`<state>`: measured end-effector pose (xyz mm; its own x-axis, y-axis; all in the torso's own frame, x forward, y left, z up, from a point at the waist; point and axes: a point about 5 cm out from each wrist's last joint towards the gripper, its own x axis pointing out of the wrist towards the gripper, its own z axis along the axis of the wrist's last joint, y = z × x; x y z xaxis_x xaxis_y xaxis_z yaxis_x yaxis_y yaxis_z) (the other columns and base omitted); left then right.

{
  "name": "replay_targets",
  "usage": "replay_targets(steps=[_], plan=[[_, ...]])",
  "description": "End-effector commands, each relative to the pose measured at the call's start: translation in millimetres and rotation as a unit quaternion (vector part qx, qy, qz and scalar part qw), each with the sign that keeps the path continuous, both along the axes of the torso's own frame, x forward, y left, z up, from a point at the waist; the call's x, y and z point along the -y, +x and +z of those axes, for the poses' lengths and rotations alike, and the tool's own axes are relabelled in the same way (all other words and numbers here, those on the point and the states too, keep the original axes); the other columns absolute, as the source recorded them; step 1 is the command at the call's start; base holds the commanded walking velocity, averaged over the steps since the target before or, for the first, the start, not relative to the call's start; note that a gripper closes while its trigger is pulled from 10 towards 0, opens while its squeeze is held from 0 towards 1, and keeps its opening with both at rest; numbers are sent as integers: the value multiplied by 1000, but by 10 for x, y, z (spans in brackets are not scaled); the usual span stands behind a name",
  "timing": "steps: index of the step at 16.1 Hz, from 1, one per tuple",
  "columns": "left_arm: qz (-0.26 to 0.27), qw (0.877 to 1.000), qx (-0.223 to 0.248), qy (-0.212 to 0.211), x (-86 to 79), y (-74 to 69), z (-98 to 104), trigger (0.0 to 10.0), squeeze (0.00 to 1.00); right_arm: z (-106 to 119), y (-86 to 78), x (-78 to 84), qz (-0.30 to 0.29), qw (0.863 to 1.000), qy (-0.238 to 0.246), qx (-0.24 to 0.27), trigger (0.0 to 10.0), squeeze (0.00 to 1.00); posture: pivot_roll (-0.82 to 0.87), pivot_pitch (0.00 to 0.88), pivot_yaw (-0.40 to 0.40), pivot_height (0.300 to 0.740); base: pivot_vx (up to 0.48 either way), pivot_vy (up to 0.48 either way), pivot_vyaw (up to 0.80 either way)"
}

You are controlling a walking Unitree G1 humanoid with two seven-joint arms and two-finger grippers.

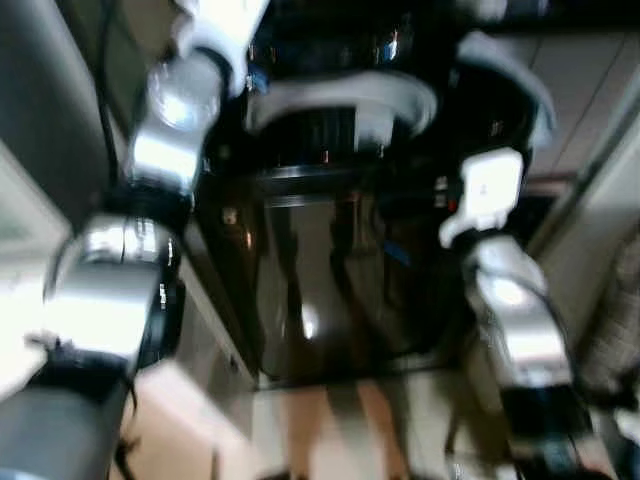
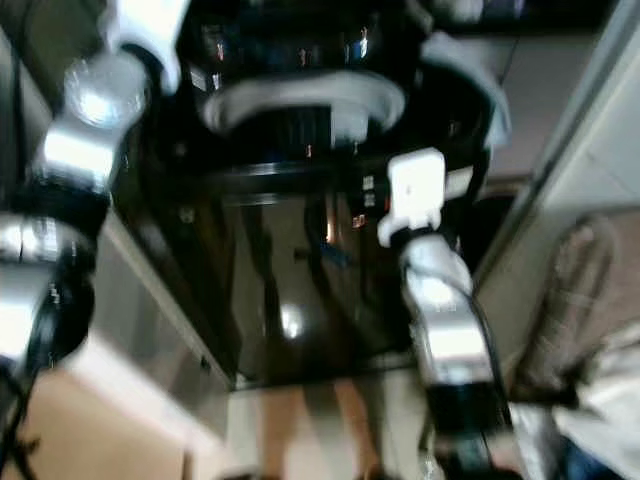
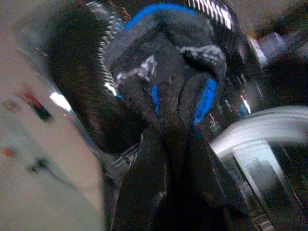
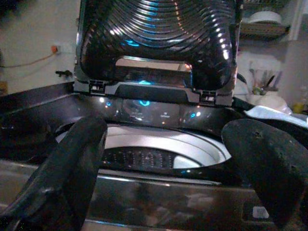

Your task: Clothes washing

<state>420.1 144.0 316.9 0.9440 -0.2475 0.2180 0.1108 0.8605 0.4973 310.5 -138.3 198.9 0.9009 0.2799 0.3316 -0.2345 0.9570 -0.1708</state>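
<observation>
A black top-loading washing machine (image 1: 320, 280) stands straight ahead, its ribbed lid (image 4: 159, 38) raised and the silver rim of its drum (image 4: 163, 149) exposed. My left arm (image 1: 160, 140) reaches up beside the machine's left side. In the left wrist view my left gripper (image 3: 168, 149) is shut on a dark garment with blue trim (image 3: 168, 86), bunched above the fingers and close to the drum rim (image 3: 260, 130). My right gripper (image 4: 168, 168) is open in front of the washer's front edge, both black fingers (image 4: 72, 168) spread wide with nothing between them.
A pale wall and counter (image 1: 20, 260) run along the left of the machine. A heap of plaid cloth (image 2: 590, 330) lies at the right. Shelves with dishes (image 4: 262, 19) hang behind the washer at the right. The eye views are blurred.
</observation>
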Motion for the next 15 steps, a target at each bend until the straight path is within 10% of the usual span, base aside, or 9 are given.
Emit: replay_targets(steps=[1,7,8,15], plan=[[-7,999,-26,31,60,43,-3,10000,0,96,-71,63,19,1000,5,-4,10000,0,-139,76,136,740,0,0,0],[4,994,-86,70,103,90,-257,10000,0,338,-324,-66,87,996,28,-3,10000,0,-204,110,172,740,0,0,0],[14,993,-86,84,96,94,-267,10000,1000,349,-386,-93,102,994,25,-9,10000,0,-216,116,174,740,0,0,0],[29,986,-96,136,103,94,-403,10000,1000,238,-563,-87,82,995,27,-54,10000,0,-276,171,194,740,0,0,0]])
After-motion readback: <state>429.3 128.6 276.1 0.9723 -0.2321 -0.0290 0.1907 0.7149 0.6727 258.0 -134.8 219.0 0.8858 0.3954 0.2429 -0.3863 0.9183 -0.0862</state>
